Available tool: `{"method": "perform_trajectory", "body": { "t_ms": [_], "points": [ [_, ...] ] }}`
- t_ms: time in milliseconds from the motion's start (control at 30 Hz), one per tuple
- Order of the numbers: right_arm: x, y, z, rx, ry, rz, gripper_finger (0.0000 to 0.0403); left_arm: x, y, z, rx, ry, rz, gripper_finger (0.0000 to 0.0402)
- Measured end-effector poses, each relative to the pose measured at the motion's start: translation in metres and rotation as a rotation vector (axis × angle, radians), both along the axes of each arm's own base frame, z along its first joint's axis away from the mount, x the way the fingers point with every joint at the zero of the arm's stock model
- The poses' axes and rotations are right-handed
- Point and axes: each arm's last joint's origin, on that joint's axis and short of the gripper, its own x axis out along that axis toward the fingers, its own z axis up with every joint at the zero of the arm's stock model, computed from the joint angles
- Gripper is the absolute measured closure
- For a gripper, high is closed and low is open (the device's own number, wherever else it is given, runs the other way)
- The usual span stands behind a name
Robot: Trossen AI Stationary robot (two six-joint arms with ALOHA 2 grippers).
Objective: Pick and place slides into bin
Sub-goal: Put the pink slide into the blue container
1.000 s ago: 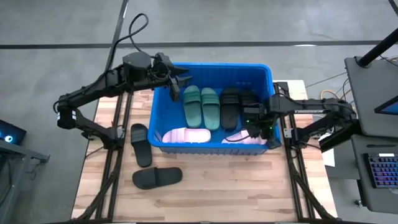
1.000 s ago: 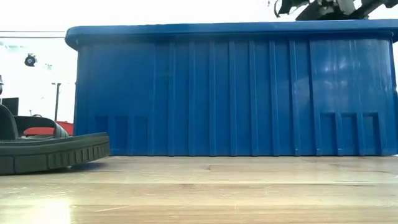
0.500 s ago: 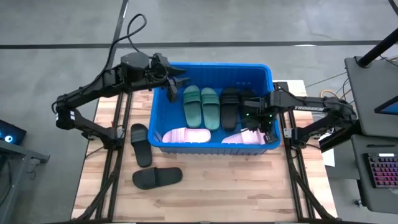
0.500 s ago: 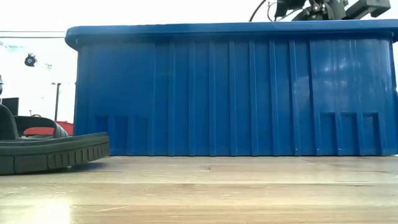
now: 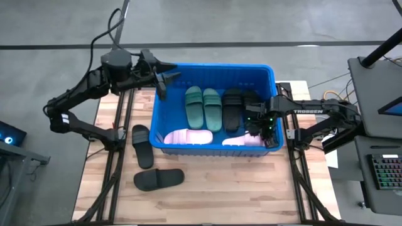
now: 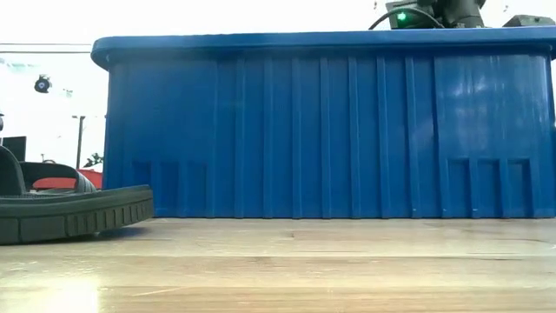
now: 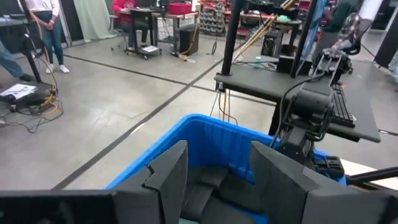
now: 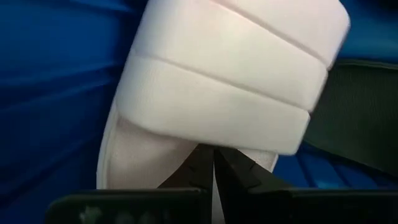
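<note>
Lying on the table [image 5: 207, 188] nearest the camera, two black slides [image 5: 159, 179] sit outside the bin [image 5: 213, 149]. Inside it, the right gripper [image 5: 262, 127], fingers clenched together, touches a pink slide [image 8: 230, 81]. Beyond, the left gripper [image 5: 164, 80] hovers with fingers parted, empty, over the far rim.

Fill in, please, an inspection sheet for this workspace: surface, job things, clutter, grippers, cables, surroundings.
Surface: wooden table, partly bare.
Job things: blue bin holds two green slides, two pink slides and black ones; two black slides on the table, outside the bin.
Clutter: nothing seen.
Grippers: left gripper open and empty, above the bin's left rim; right gripper shut inside the bin, against a pink slide.
Cables: black cable loops behind the left arm.
Surroundings: people and desks on a concrete floor; keyboard at right.
</note>
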Motion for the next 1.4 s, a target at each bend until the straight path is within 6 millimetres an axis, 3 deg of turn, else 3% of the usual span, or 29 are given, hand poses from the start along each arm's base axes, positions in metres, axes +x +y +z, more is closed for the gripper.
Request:
{"method": "perform_trajectory", "body": {
  "t_ms": [300, 567, 833, 1100, 1267, 1400],
  "points": [
    [0.015, -0.002, -0.011, -0.005, -0.128, 0.006, 0.0394, -0.006, -0.001, 0.003, 0.007, -0.014, 0.03, 0.0244],
    [0.018, -0.004, -0.021, -0.015, -0.096, 0.005, 0.0394, -0.004, 0.0, 0.002, 0.025, -0.002, 0.031, 0.0244],
    [0.017, -0.002, 0.016, 0.108, -0.07, -0.013, 0.0394, -0.004, 0.001, 0.002, 0.046, 0.009, 0.052, 0.0244],
    [0.025, -0.007, 0.051, -0.025, -0.147, -0.029, 0.0357, -0.004, 0.001, 0.002, 0.057, 0.018, 0.07, 0.0244],
    [0.028, -0.006, 0.048, -0.007, -0.171, -0.008, 0.0335, -0.004, 0.001, 0.002, 0.057, 0.018, 0.07, 0.0244],
    [0.031, -0.005, 0.035, 0.008, -0.196, -0.001, 0.0354, -0.005, 0.001, 0.002, 0.056, 0.018, 0.07, 0.0244]
  ]
}}
